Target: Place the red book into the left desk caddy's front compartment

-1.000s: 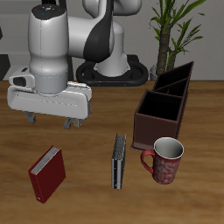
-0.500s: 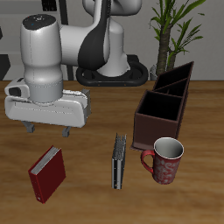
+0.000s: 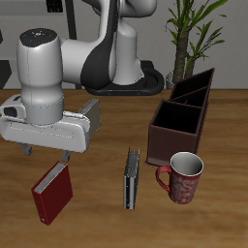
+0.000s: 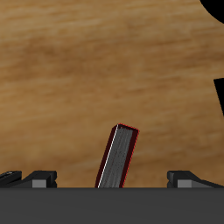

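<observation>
Right now I have the end effector (image 3: 48, 150) hanging above the red book (image 3: 52, 191), over the end of it that lies farther from the counter's (image 3: 97, 218) front edge. In the wrist view the fingers (image 4: 37, 178) stand well apart with nothing between them, so I am carrying nothing. The book (image 4: 117, 157) shows there between the two fingertips, standing at a slant to the line they make.

Taking the book as my landmark: the grey book (image 3: 132, 177) stands on edge beside it, the mug (image 3: 183, 177) is beyond that, and the left desk caddy (image 3: 181, 123) sits farther back than the mug, its front compartment open at the top.

I judge the book to be stiff, light and thin, with a smooth hard cover that could slip if pinched only at a corner. It stands on edge, with its pages facing up. I would take it across its thickness near the middle, turning the wrist first so the fingers square up to its covers.
</observation>
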Available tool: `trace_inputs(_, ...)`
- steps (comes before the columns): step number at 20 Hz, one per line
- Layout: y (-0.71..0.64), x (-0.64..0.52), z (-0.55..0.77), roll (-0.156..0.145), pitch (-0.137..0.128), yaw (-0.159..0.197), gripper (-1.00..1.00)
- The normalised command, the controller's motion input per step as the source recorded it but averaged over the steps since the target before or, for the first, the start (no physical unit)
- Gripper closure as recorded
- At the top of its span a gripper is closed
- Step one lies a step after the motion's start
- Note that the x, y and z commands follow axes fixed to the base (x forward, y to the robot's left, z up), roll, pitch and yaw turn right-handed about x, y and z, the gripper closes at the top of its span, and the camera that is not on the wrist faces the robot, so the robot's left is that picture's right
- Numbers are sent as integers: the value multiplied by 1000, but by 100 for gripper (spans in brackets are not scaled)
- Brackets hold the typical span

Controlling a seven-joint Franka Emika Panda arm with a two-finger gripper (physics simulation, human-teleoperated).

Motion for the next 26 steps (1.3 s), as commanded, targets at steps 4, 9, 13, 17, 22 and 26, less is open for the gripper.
trace_inputs(4, 154, 30, -220, 16, 15, -5, -100)
trace_inputs(9, -59, 43, -254, -13, 25, -19, -100)
trace_inputs(13, -43, -23, -172, -10, 21, -20, -100)
trace_inputs(17, -88, -13, -188, -4, 23, -5, -100)
trace_inputs(22, -45, -12, -176, -20, 15, -17, -100)
trace_inputs(26, -81, 14, -246, -24, 40, -7, -100)
